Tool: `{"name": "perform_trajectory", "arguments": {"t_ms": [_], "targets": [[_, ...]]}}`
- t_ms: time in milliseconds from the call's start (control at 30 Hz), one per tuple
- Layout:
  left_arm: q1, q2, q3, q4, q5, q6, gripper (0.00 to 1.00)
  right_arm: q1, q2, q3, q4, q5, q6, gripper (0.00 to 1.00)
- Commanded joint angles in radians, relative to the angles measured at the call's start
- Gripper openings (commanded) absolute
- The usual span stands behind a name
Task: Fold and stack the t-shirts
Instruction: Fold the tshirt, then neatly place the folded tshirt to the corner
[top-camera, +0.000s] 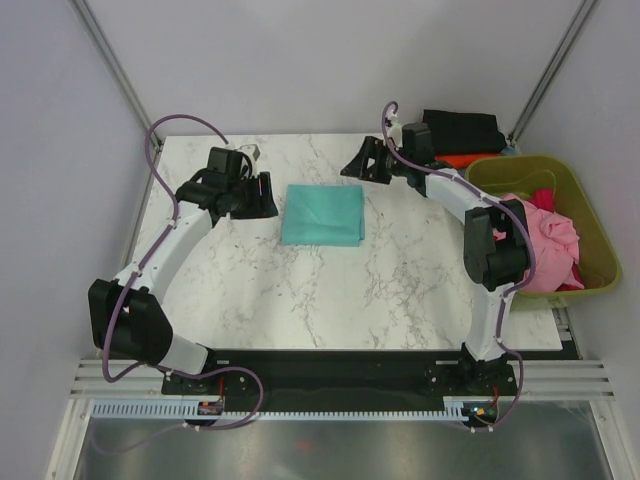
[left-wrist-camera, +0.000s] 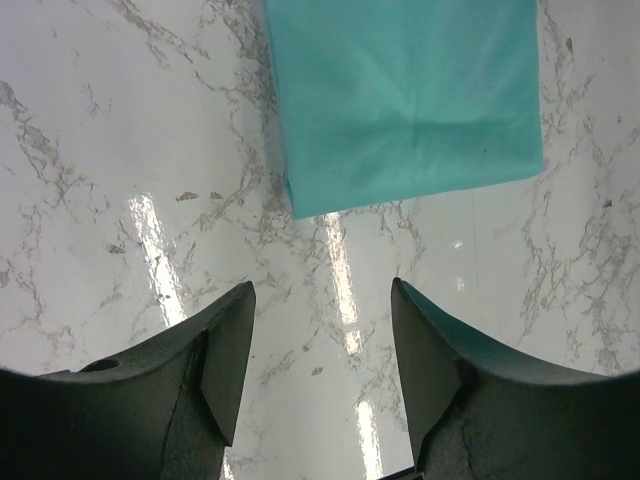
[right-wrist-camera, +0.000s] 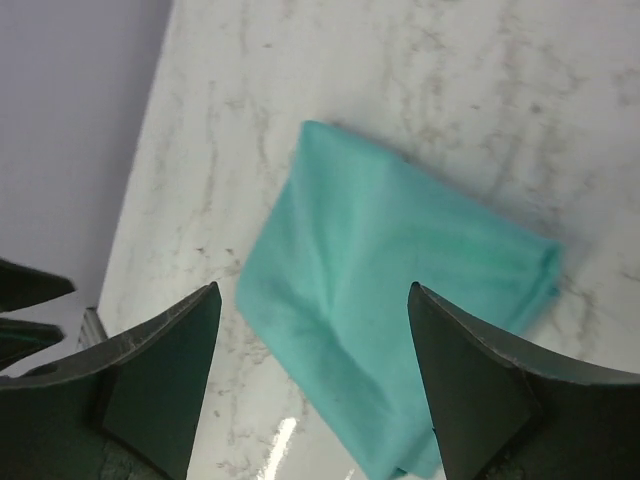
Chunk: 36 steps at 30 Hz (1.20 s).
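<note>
The left gripper (left-wrist-camera: 320, 300) is held open just off the left edge of the folded teal t-shirt (top-camera: 322, 214), with nothing between its jaws and only bare marble worktop (top-camera: 250, 290) beneath them. The right gripper (right-wrist-camera: 315, 300) is on the move with its jaws spread wide and empty, near the shirt's far right corner and clear of the cloth. The shirt is laid flat as a neat rectangle near the middle of the worktop, toward the far edge. This suggests that its folding is finished and that the right arm is coming in to take hold of the shirt's right edge. A black t-shirt (top-camera: 460, 128) and an orange t-shirt (top-camera: 470, 159) are seen together at the far right corner, probably the stack to be joined. Pink tees (top-camera: 548, 240) are heaped in the olive-green tub (top-camera: 590, 230) at the right edge, seemingly awaiting folding.
</note>
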<state>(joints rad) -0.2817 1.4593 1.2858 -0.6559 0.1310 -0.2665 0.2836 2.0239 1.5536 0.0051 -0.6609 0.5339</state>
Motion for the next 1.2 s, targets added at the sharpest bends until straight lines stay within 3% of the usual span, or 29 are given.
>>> {"name": "perform_trajectory", "arguments": {"t_ms": [0,167,633,800,867,900,1033,1067,1167], "targets": [[0.003,-0.019,-0.003,0.025,-0.016,0.044,0.64,-0.015,0.015,-0.033,-0.157,0.156,-0.116,0.84],[0.001,-0.008,-0.014,0.027,-0.022,0.041,0.64,-0.03,0.053,-0.036,-0.189,0.236,-0.156,0.84],[-0.002,-0.008,-0.02,0.027,-0.019,0.035,0.63,-0.006,0.251,0.022,-0.16,0.221,-0.1,0.84],[-0.004,-0.019,-0.022,0.027,-0.014,0.038,0.63,0.025,0.277,0.017,-0.126,0.216,-0.068,0.79],[-0.004,-0.027,-0.022,0.027,-0.007,0.038,0.63,0.032,0.294,0.013,-0.113,0.204,-0.061,0.7],[-0.004,-0.03,-0.02,0.027,-0.005,0.038,0.63,0.031,0.303,0.007,-0.103,0.198,-0.057,0.6],[-0.004,-0.04,-0.023,0.029,0.005,0.038,0.63,0.031,0.306,-0.047,-0.014,0.17,-0.029,0.36],[-0.004,-0.042,-0.023,0.029,0.01,0.038,0.63,0.031,0.306,-0.068,0.03,0.138,-0.02,0.23],[-0.005,-0.047,-0.023,0.029,0.018,0.035,0.63,0.029,0.306,-0.119,0.183,0.061,0.033,0.0]]}}
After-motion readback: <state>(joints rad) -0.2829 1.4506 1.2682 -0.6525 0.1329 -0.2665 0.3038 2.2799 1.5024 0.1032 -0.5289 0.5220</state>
